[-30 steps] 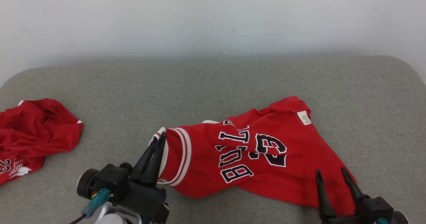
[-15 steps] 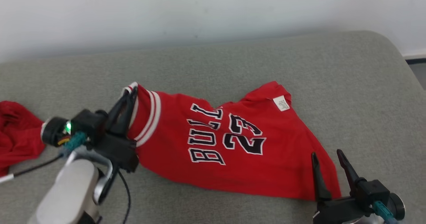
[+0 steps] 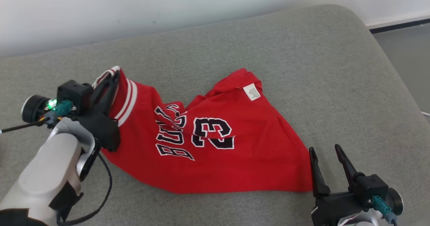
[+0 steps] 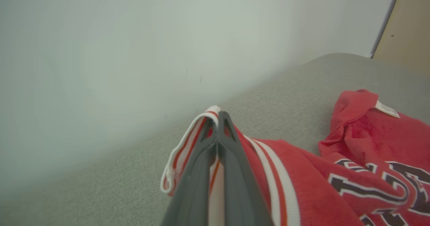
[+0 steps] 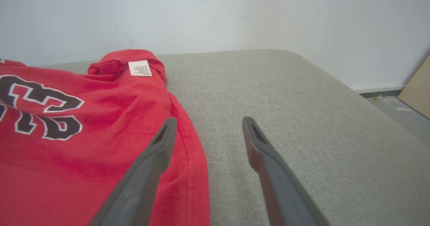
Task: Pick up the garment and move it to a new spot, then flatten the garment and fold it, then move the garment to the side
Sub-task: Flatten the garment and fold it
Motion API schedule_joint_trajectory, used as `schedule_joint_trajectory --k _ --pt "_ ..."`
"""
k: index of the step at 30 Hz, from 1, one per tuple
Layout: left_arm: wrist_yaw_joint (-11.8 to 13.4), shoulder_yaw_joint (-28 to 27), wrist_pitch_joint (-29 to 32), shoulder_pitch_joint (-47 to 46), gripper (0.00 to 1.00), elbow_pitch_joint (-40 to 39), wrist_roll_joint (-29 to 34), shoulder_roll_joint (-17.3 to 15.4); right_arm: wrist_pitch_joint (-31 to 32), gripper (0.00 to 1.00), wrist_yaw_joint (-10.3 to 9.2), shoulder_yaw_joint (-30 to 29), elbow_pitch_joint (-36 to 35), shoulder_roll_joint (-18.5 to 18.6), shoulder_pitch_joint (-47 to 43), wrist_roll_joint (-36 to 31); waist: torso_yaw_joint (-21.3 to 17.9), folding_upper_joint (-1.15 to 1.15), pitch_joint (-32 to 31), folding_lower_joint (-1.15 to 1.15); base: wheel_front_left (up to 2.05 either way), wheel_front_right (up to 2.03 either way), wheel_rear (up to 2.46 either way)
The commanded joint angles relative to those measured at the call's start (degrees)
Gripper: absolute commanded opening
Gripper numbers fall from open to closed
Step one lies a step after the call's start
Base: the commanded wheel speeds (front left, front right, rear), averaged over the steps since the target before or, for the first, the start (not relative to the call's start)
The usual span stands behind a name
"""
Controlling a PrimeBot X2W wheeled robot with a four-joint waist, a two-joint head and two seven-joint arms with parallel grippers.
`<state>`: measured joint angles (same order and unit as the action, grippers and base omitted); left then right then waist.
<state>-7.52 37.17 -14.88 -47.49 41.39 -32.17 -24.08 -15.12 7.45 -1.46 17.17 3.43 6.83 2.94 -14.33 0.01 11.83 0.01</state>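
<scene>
Bright, even, diffuse indoor light, no glare, faint soft shadow along the red shirt (image 3: pixel 215 172) on the grey cushion (image 3: pixel 302 68), head view sharp, left wrist view hazy with left fingers (image 4: pixel 240 185) blurred close up, right fingers (image 5: pixel 137 185) slightly soft, mild wide-angle bending at wrist-view edges

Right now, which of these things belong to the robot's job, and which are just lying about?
In the job: red jersey, its striped edge clamped in the shut left tool; open right tool by its hem corner.
Just there: grey cushion beneath, white wall, beige board.
</scene>
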Motion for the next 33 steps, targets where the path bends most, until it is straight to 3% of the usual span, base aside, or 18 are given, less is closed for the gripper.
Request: schedule_joint_trajectory --k 1,2,3,4,12,20,27,33 --pt "0.11 0.2 -0.31 -0.49 0.0 1.13 -0.94 -0.1 -0.04 1.0 0.09 0.06 0.08 -0.22 0.02 0.17 -0.65 -0.01 0.1 -0.01 0.0 0.0 0.0" --pt "0.11 0.81 -0.32 -0.45 0.0 2.39 -1.24 -0.01 -0.04 1.0 0.08 0.01 0.23 -0.21 -0.06 0.06 -0.68 -0.01 -0.17 -0.01 0.0 0.0 0.0" --pt "0.11 1.07 -0.33 -0.74 0.65 2.72 -1.31 0.02 -0.04 1.0 0.09 -0.01 0.32 -0.23 -0.16 -0.06 -0.67 -0.01 -0.39 -0.01 0.0 0.0 0.0" --pt "0.11 0.96 -0.35 -0.74 1.0 2.83 -1.63 0.1 -0.04 1.0 0.09 -0.2 0.38 -0.25 -0.24 -0.15 -0.54 -0.01 -0.71 -0.01 0.0 0.0 0.0" --pt "0.1 -3.25 -0.34 5.27 1.0 -1.55 -1.2 -1.14 -0.04 1.0 0.09 -1.53 0.87 0.44 -1.88 -0.27 2.15 -0.01 -3.68 -0.01 0.0 0.0 0.0" --pt "0.82 -12.79 -0.35 14.67 1.0 -11.76 3.43 -0.74 -0.04 1.0 0.08 -2.03 1.77 1.2 -3.51 -0.25 6.01 -0.01 -5.75 -0.01 0.0 0.0 0.0" --pt "3.19 -20.64 -0.35 24.0 1.0 -21.74 8.64 2.42 -0.04 1.0 0.09 -2.75 2.92 1.55 -4.68 -0.27 7.99 -0.01 -6.9 -0.01 0.0 0.0 0.0" --pt "4.58 -27.76 -0.35 34.02 1.0 -30.21 13.59 7.18 -0.04 1.0 0.09 -3.45 4.94 1.59 -5.68 0.11 9.56 -0.01 -8.11 -0.01 0.0 0.0 0.0"
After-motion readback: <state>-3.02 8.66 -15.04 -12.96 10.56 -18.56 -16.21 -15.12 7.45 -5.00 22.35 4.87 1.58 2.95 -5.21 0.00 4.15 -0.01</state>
